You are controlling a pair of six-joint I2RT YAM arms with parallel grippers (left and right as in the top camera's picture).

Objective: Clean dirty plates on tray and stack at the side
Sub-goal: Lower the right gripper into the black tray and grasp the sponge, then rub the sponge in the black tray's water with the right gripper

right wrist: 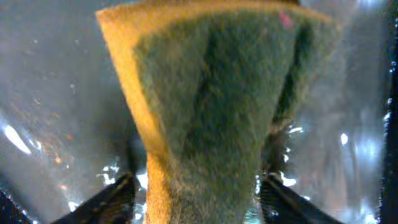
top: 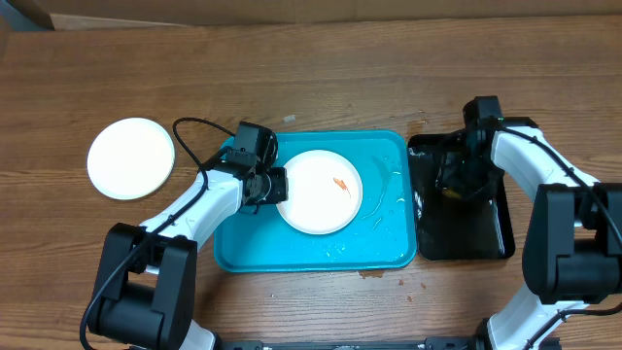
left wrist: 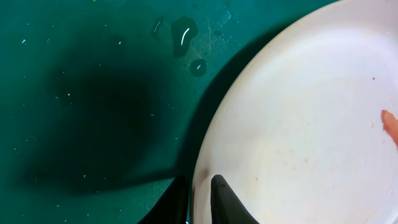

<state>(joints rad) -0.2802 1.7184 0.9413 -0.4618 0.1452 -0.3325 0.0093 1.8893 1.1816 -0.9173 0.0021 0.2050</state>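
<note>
left gripper (left wrist: 199,180): smooth round plate (top: 320,192) was pinched by its rim, inside tray's (top: 384,243) left edge.
right gripper (right wrist: 196,186): rough green sponge (right wrist: 211,112) was between the open fingers (right of tray).
room: wet tray floor was left bare around plate.

You've got the left gripper (top: 277,185) right at the left rim of the plate (top: 321,199) on the tray (top: 292,255), with an orange speck (top: 341,185) near the plate's middle. The other plate (top: 131,158) sits on the table (top: 311,78), well off to the left. Your right gripper (top: 457,185) is over the black tray (top: 491,233), far right.
</note>
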